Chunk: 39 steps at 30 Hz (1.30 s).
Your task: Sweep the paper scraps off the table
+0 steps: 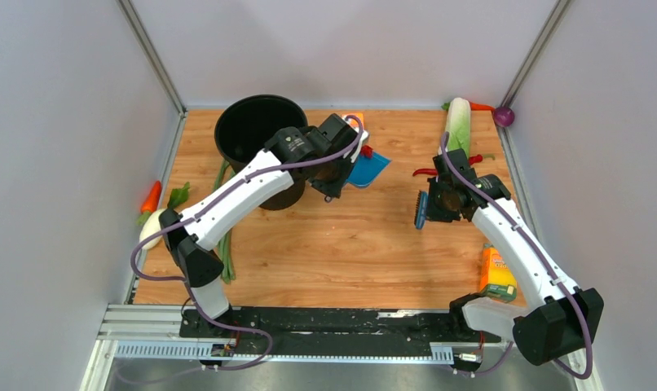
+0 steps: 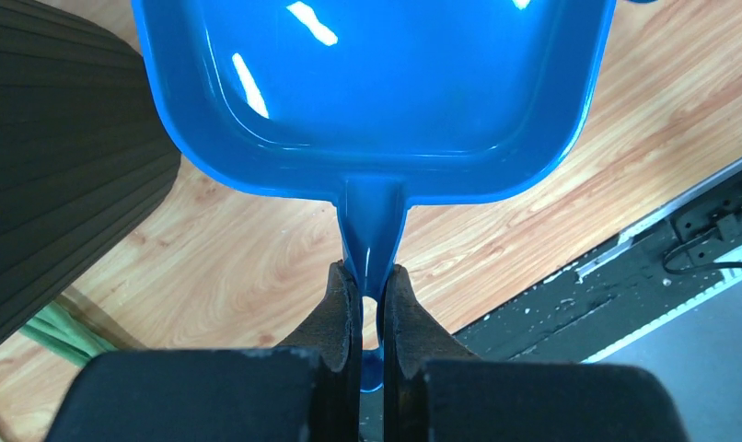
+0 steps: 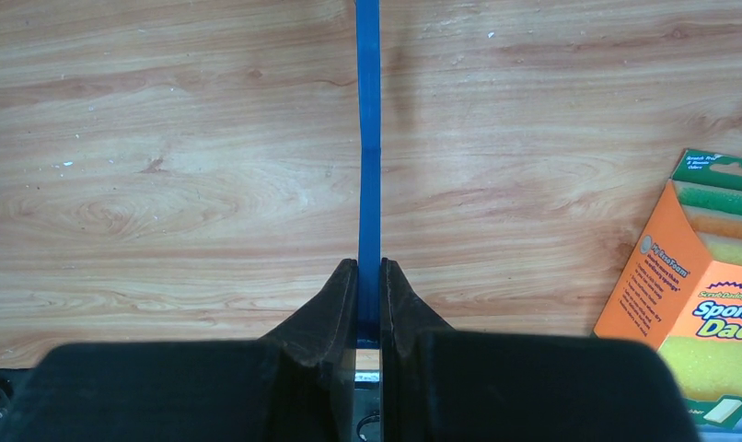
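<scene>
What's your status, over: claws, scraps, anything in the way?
Left claw shut on dustpan handle. Right claw shut on brush. No paper scraps in sight. Black bucket beside dustpan.

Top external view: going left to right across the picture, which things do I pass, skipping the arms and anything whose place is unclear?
Carrot → black pot → blue dustpan → blue brush → white-and-green vegetable → purple ball
</scene>
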Tool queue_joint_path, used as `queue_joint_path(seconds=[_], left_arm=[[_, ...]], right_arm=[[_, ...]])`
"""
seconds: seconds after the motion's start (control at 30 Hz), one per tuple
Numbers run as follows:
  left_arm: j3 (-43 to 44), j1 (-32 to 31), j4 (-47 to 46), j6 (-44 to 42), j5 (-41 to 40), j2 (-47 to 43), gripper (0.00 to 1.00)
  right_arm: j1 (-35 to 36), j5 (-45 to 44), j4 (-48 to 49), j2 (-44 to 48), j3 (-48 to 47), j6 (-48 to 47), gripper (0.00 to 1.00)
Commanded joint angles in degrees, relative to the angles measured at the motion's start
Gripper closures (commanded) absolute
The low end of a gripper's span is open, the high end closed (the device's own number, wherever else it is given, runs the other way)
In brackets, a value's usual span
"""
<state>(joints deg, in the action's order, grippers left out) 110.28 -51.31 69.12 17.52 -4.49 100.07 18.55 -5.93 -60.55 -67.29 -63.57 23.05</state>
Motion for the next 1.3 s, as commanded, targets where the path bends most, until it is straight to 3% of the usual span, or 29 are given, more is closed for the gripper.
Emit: queue_joint_path(seconds=[0.0, 0.27, 0.57, 0.83, 1.13, 1.27], left_arm=[[3.8, 2.08, 0.93, 1.64, 2.73, -3.48, 1.0], [6.35, 7.01, 2.07, 2.78, 4.14, -5.41, 1.0], [4.69, 16.57, -0.91, 6.29, 14.32, -10.68, 1.0], [-8.13, 27.92, -11.36, 11.74, 30.48, -17.1, 1.0], [-19.66, 35.48, -23.58, 18.77, 42.36, -21.67, 1.0], [-31.32, 39.61, -40.44, 32.97, 52.37, -25.45, 1.0]], right_arm=[[-0.35, 0.92, 1.31, 1.28, 0.73, 1.03, 1.0], [-0.27, 0.66, 1.4, 1.98, 1.08, 0.77, 1.0], [-0.35, 1.36, 1.49, 2.25, 1.87, 1.03, 1.0], [-0.26, 1.37, 1.76, 2.42, 1.79, 0.86, 1.0], [-0.35, 1.36, 1.75, 2.69, 1.87, 0.68, 1.0], [-0.35, 1.45, 1.84, 2.51, 1.87, 0.68, 1.0]])
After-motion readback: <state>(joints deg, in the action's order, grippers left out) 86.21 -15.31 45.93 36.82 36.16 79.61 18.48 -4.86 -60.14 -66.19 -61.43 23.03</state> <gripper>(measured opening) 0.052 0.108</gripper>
